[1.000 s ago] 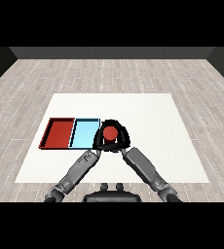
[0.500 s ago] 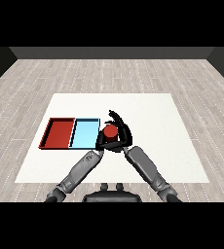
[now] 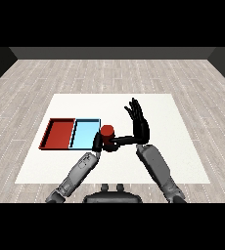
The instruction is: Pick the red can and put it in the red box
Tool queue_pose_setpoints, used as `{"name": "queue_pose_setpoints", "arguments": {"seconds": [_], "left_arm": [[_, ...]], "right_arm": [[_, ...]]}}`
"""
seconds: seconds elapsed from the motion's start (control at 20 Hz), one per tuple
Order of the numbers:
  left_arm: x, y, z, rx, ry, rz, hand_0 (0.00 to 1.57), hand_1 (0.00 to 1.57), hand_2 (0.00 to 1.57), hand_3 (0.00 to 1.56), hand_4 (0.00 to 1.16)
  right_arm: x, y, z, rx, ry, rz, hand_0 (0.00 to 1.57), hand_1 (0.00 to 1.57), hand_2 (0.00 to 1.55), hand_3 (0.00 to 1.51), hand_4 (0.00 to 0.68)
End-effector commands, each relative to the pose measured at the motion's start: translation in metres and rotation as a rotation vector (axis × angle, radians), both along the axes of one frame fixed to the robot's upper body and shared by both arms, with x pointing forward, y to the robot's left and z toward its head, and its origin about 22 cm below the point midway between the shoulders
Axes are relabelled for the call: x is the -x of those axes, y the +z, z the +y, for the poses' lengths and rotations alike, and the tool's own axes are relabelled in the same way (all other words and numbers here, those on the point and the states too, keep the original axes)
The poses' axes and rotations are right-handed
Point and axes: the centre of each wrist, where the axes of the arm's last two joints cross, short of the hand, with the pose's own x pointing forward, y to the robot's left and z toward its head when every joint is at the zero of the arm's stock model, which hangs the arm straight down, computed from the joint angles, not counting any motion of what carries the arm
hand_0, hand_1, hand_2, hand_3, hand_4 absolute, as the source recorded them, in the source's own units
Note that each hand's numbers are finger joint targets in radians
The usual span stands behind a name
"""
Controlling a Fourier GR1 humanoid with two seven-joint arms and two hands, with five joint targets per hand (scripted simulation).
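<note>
Fingers of the right hand (image 3: 140, 124) are spreading upward, thumb touching the red can (image 3: 107, 131). Left hand (image 3: 99, 142) is curling round it; the red tray (image 3: 60, 133) is waiting.

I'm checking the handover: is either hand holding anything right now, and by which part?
The left hand curls round the side of the red can, below its top. The right hand is open, fingers raised, its thumb reaching toward the can.

I count one red can (image 3: 107, 130), one red tray (image 3: 59, 134), one light blue tray (image 3: 84, 134), one white table (image 3: 168, 146), and my two hands
</note>
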Motion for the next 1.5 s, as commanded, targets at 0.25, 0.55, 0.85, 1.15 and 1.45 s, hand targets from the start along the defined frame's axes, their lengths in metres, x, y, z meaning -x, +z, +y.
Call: {"name": "queue_pose_setpoints", "arguments": {"seconds": [0.25, 0.55, 0.85, 1.15, 1.45], "left_arm": [[-0.003, 0.007, 0.051, -0.027, 0.066, -0.038, 1.57, 1.57, 1.57, 1.46, 1.13], [0.002, 0.052, 0.082, -0.115, 0.137, -0.102, 1.57, 1.57, 1.57, 1.46, 1.11], [-0.022, 0.053, 0.114, -0.199, 0.226, -0.079, 1.57, 1.57, 1.56, 1.42, 1.12], [-0.05, 0.07, 0.162, -0.382, 0.352, -0.042, 1.57, 1.57, 1.53, 1.4, 1.12], [-0.077, 0.055, 0.23, -0.497, 0.468, 0.091, 1.54, 1.54, 1.52, 1.45, 1.08]], "right_arm": [[0.02, 0.012, -0.061, -0.064, -0.143, -0.013, 0.0, 0.0, 0.0, 0.0, 0.0], [0.029, -0.043, -0.093, -0.063, -0.207, 0.053, 0.0, 0.0, 0.0, 0.0, 0.0], [0.034, -0.078, -0.144, 0.056, -0.29, 0.173, 0.0, 0.0, 0.0, 0.0, 0.0], [0.036, -0.105, -0.157, 0.048, -0.266, 0.234, 0.0, 0.0, 0.0, 0.0, 0.0], [0.042, -0.133, -0.138, 0.047, -0.299, 0.253, 0.0, 0.0, 0.0, 0.0, 0.0]]}}
